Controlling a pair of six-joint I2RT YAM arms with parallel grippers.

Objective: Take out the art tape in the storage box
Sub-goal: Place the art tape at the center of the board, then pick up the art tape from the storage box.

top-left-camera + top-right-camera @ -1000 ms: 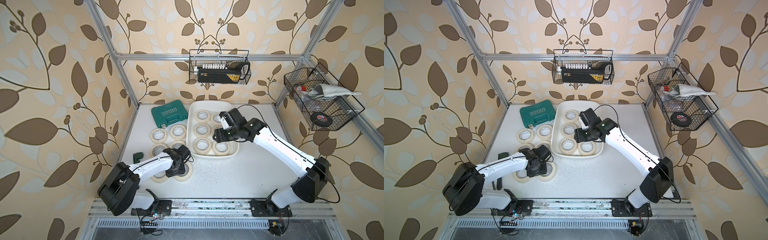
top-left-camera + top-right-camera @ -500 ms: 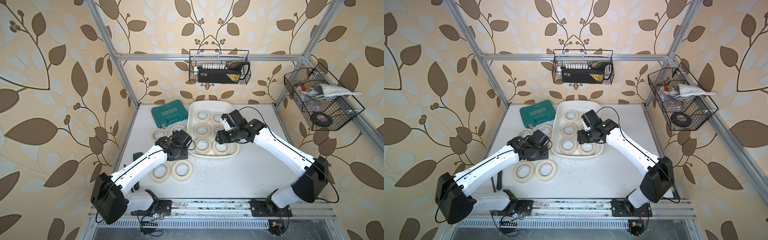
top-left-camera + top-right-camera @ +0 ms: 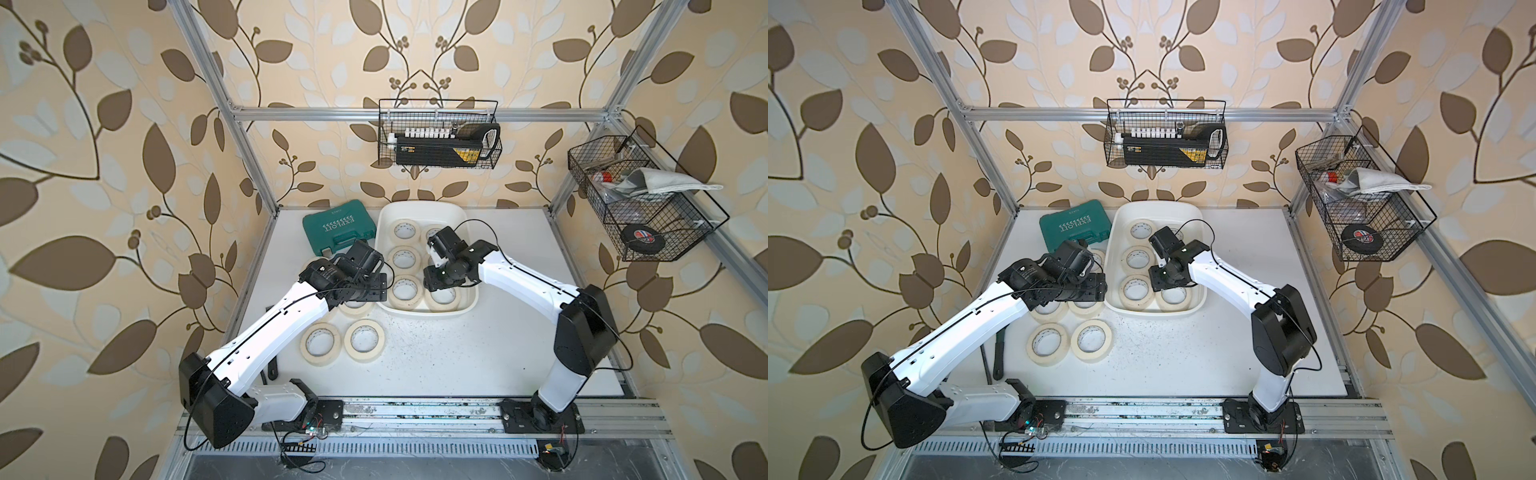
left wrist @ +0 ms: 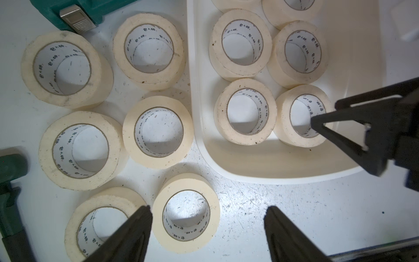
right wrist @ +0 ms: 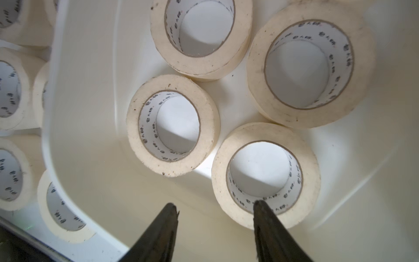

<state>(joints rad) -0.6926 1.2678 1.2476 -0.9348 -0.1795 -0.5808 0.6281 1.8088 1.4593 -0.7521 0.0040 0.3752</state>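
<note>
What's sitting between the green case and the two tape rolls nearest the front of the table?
Four more tape rolls, flat on the table in two pairs; the left wrist view shows them all. In a top view the left gripper hides most.

Cream art tape (image 4: 130, 133), white storage box (image 3: 420, 210), teal case (image 3: 338, 226)

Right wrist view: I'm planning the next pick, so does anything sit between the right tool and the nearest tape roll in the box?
Nothing visible does. The right tool stands open astride the wall of the nearest art tape roll, one fingertip at its core, the other over bare storage box floor.
</note>
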